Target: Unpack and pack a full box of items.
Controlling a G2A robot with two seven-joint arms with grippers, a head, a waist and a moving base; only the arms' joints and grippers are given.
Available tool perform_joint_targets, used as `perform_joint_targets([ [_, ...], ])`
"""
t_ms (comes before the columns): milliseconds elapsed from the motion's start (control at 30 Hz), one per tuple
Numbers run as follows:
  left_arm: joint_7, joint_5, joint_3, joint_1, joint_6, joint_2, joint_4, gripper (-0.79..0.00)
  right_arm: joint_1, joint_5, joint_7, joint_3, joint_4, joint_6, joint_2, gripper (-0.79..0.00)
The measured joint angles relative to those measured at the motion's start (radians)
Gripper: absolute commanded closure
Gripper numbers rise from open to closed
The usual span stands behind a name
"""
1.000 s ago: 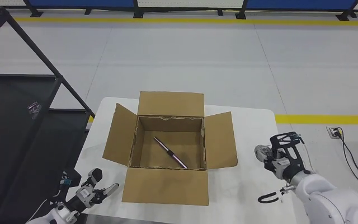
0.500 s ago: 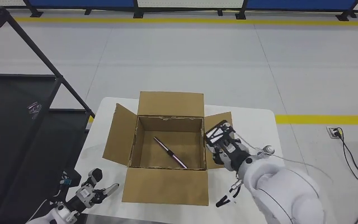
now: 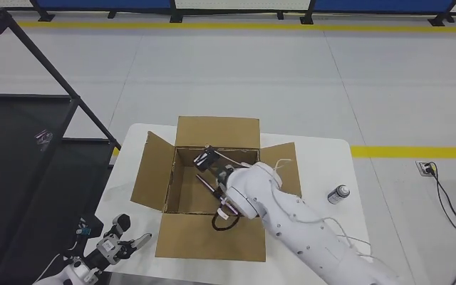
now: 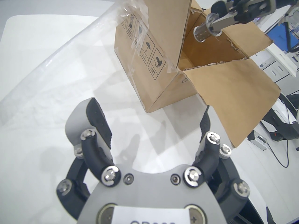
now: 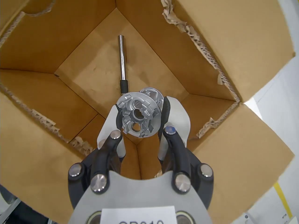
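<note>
Right wrist view looks down into the open cardboard box (image 5: 210, 36); its flaps fold outward and torn inner edges ring the opening. A metal rod (image 5: 122, 57) lies on the box floor, pointing toward one corner, with bare cardboard on both sides of it. The right claw (image 5: 141, 111) hangs over the rod's dark end, clamped on a round slotted metal part (image 5: 137, 117) and clear of every wall. The left claw (image 4: 149, 115) hovers with its fingers apart over the white table (image 4: 46, 59), near a box corner. A small can (image 3: 338, 194) stands on the table, apart from the nearest flap.
</note>
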Motion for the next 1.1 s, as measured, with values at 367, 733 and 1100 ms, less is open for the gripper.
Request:
perform_joint_targets([
  [367,0.000,0.000,0.000,0.000,0.000,0.000,0.000,-0.785,0.038,0.126,-0.180,-0.019,0.339,-0.023,-0.061,-0.222],
  [733,0.000,0.000,0.000,0.000,0.000,0.000,0.000,-0.785,0.077,0.169,-0.220,0.000,0.441,-0.083,-0.085,-0.511],
  [1100,0.000,0.000,0.000,0.000,0.000,0.000,0.000,-0.785,-0.053,-0.001,-0.157,0.135,0.107,-0.060,-0.009,-0.785],
])
